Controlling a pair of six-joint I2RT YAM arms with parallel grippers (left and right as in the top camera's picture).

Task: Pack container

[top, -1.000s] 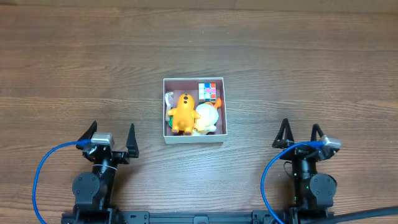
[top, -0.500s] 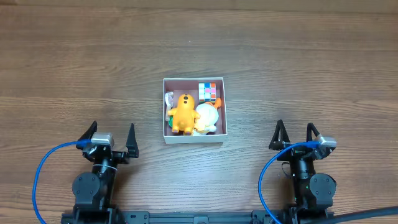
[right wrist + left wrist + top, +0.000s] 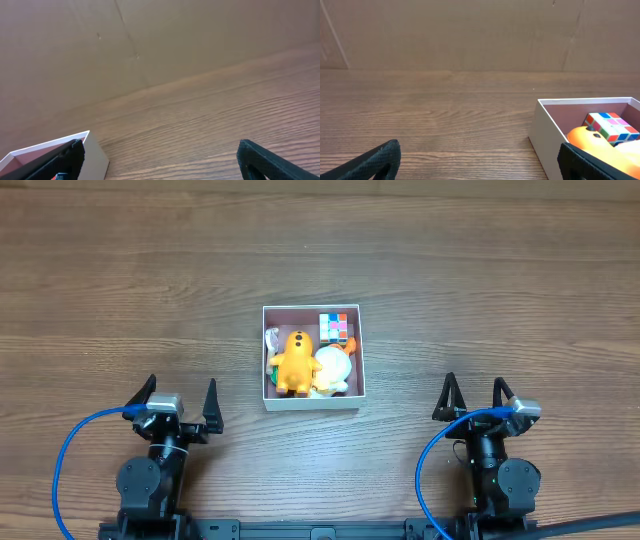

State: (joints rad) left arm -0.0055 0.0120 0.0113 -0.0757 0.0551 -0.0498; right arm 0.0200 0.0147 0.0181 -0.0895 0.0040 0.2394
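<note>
At mid-table the container [image 3: 312, 405] sits full of toys [image 3: 295, 362], my left gripper [image 3: 181, 386] and right gripper [image 3: 474, 383] both spread empty near me, so I judge packing done, next only a check.

soft even light, no glare; overhead crisp; in the wrist views the near fingertips [image 3: 377, 162] go dark and blurry.

The container [image 3: 312, 404] sits central on the table [image 3: 450, 280] — a cube [image 3: 335, 328] in its far right corner; left hand [image 3: 181, 388] and right hand [image 3: 474, 385] flank it, nearer.
</note>
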